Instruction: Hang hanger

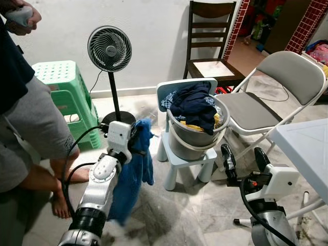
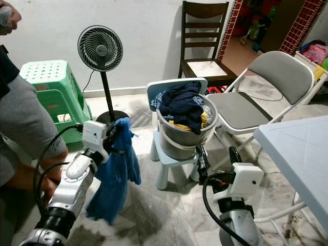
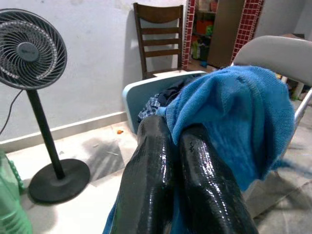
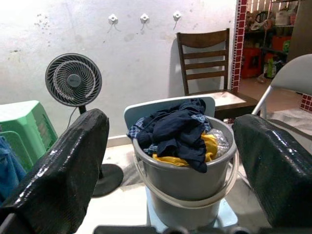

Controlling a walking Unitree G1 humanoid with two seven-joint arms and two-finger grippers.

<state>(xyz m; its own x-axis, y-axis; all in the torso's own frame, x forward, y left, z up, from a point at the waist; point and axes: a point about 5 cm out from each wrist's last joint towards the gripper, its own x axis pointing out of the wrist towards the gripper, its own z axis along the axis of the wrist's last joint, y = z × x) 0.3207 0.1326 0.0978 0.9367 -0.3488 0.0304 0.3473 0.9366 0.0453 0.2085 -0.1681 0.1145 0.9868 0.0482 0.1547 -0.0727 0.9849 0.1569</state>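
Note:
My left gripper [image 1: 137,134] is raised in front of me and shut on a blue cloth [image 1: 132,174], which hangs down from its fingers [image 3: 195,161]. In the left wrist view the blue cloth [image 3: 234,117] bunches over the closed fingertips. I can make out no hanger in the cloth. My right gripper [image 1: 243,154] is open and holds nothing, and it points at a grey bucket [image 4: 183,180] full of dark clothes [image 4: 173,129]. Three small white wall hooks [image 4: 145,18] sit high on the wall behind the bucket.
The bucket stands on a small pale blue chair [image 1: 179,159]. A black fan [image 1: 109,48] and a green stool [image 1: 61,89] are at the left. A folding chair [image 1: 266,102], a wooden chair [image 1: 210,41] and a white table [image 1: 307,148] are at the right. A person [image 1: 25,113] stands close on my left.

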